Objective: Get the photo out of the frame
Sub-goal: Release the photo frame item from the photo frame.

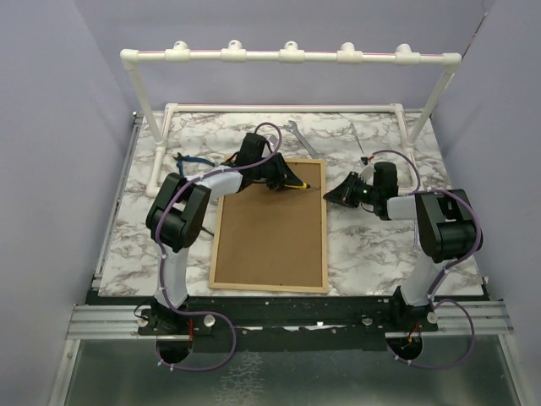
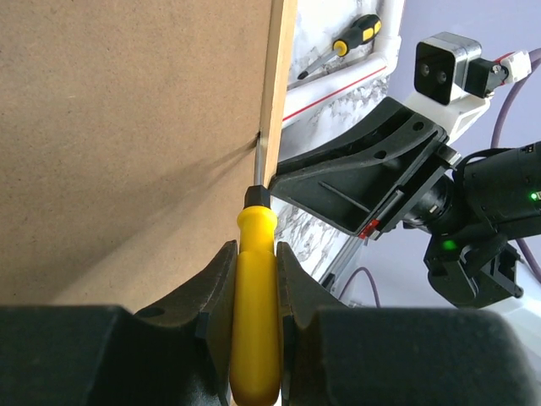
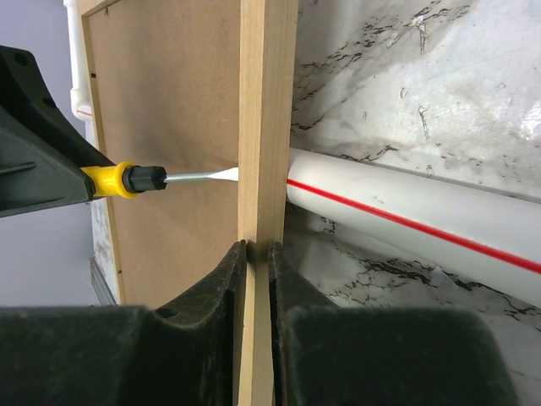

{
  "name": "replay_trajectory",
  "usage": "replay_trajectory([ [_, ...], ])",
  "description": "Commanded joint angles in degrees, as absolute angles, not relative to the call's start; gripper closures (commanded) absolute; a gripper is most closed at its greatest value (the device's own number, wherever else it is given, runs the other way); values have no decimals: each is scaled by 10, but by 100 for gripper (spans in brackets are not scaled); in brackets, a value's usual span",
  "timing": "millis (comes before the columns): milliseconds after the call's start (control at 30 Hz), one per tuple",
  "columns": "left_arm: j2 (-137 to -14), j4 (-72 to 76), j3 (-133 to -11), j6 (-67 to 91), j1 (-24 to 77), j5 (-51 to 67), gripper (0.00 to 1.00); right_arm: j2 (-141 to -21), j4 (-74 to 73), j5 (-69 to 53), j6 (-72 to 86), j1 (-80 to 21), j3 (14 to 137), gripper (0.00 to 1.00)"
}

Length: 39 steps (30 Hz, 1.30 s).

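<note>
Top external, left arm (image 1: 207,184) bent over frame (image 1: 270,241)

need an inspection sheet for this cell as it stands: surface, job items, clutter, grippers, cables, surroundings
Surface: marble-pattern table, carrying the frame and tools.
Job's things: frame lies back up, brown board showing; photo not visible.
Clutter: spare screwdriver, silvery tool, dark blue item, all towards the far edge.
Grippers: left gripper shut on yellow screwdriver, blade at the seam between board and edging; right gripper shut on the frame's wood edging.
Cables: purple cables loop along both arms.
Surroundings: white pipe rack at the back; lavender walls.
</note>
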<state>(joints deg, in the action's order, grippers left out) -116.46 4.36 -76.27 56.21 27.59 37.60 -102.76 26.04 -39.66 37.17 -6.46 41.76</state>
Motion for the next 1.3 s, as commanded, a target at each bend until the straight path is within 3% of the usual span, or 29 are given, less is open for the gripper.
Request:
replay_trajectory([
  [0, -1135, 29, -777, 551, 301, 376, 100, -1029, 233, -384, 367, -78, 421, 85],
  [233, -1107, -19, -742, 497, 252, 381, 100, -1022, 229, -377, 369, -76, 422, 81],
  [500, -1119, -103, -785, 358, 249, 394, 100, -1020, 239, -390, 374, -67, 432, 68],
  [700, -1136, -106, -801, 337, 250, 400, 100, -1033, 234, -402, 365, -65, 457, 68],
  [1267, -1175, -109, -848, 336, 261, 401, 100, -1080, 246, -433, 365, -65, 484, 80],
])
